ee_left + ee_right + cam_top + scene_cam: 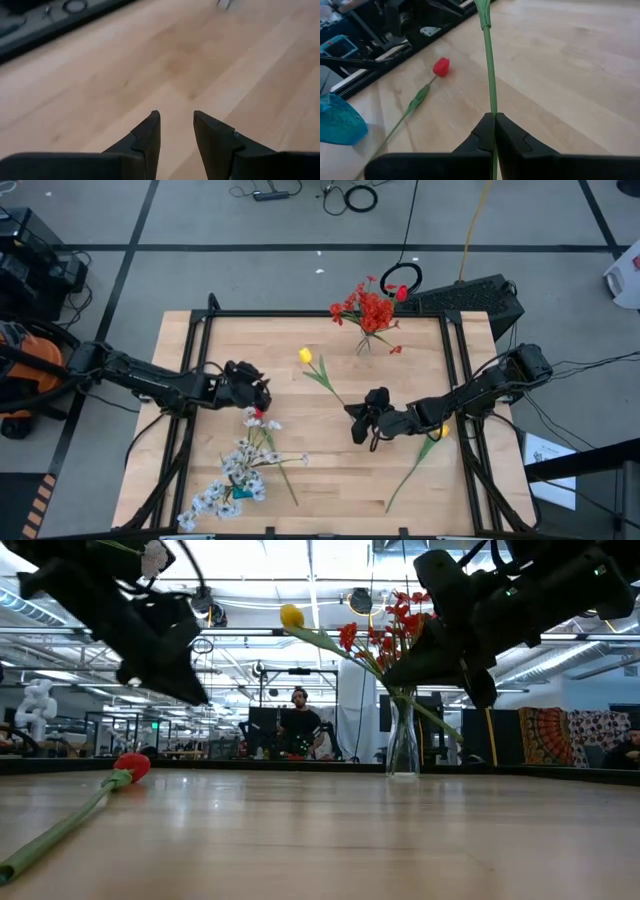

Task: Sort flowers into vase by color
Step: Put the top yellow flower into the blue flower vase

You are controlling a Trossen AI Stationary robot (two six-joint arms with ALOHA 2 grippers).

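Observation:
My right gripper (494,117) is shut on the green stalk of a yellow tulip (305,356), near the table's middle (358,418). The tulip's bud (291,616) is up in the air. My left gripper (176,122) is open over bare wood left of centre (262,392), and it touches nothing. Just beside it, a red tulip (258,414) lies flat on the table (441,66). A clear glass vase (403,745) at the far edge holds red flowers (375,312). Sprays of white blossoms (240,470) stand in a blue container near the near left corner. My right gripper pinches the yellow tulip's thin stalk (492,107) between its two fingers, well below the bud. The stalk runs straight on ahead past the fingertips. The tulip is lifted clear, and its stalk slants upward to the bud (291,616) toward the table's left.
A second yellow tulip (438,433) lies under my right arm, with its stalk running toward the near edge. A blue container (335,120) holds the white blossoms. A black frame rims the table (300,313). A person (300,725) stands in the room beyond.

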